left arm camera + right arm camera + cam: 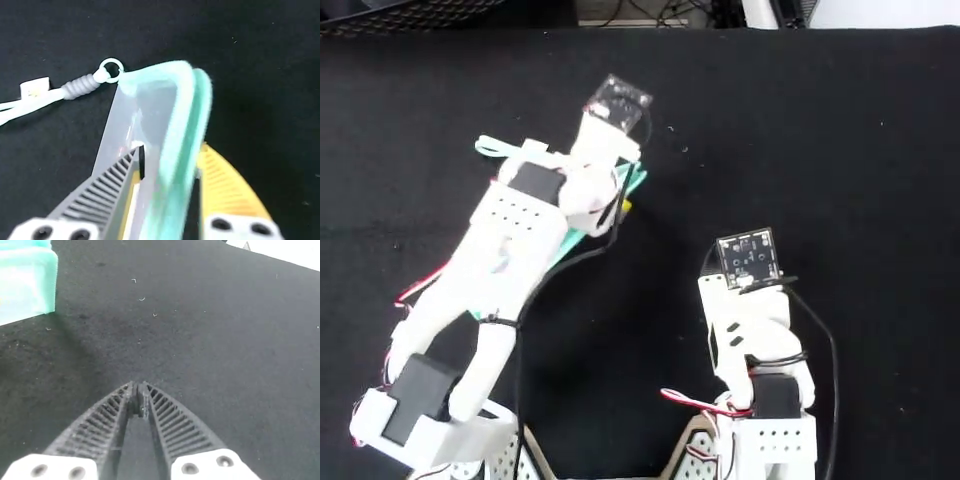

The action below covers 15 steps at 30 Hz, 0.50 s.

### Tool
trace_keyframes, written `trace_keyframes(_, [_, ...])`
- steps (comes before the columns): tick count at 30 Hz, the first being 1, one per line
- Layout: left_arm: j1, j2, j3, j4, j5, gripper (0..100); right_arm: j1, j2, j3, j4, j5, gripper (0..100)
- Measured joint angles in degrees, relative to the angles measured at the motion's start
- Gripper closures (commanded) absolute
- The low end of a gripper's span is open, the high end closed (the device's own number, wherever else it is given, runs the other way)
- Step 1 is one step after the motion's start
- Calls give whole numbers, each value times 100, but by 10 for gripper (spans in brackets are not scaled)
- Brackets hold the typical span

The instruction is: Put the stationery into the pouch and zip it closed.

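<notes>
The pouch point(150, 115) is translucent with a teal rim. In the left wrist view it stands on edge between my left gripper's point(170, 150) grey and yellow fingers, which are closing on it. A metal ring point(110, 69) at its corner carries a grey cord pull point(82, 85) and a white strap. From above, the left arm lies over the pouch point(636, 180) at the table's upper left, with teal edges showing beside it. My right gripper point(138, 401) is shut on nothing above bare black cloth, and a corner of the pouch point(25, 280) is farther off.
A black cloth point(840, 150) covers the whole table. The right arm point(750, 320) is folded back near the front edge at the lower right. Open cloth lies to the right of the pouch and behind it.
</notes>
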Motion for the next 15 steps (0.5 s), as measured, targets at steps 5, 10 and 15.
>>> trace_keyframes(5, [-105, 0, -1371, 1451, 35, 940, 0, 0, 0, 0, 0, 986])
trace_keyframes(10, [-185, 0, -2505, 2699, 35, 943, 0, 0, 0, 0, 0, 986])
trace_keyframes(15, [-536, -9, -2488, 3042, 35, 969, 0, 0, 0, 0, 0, 986])
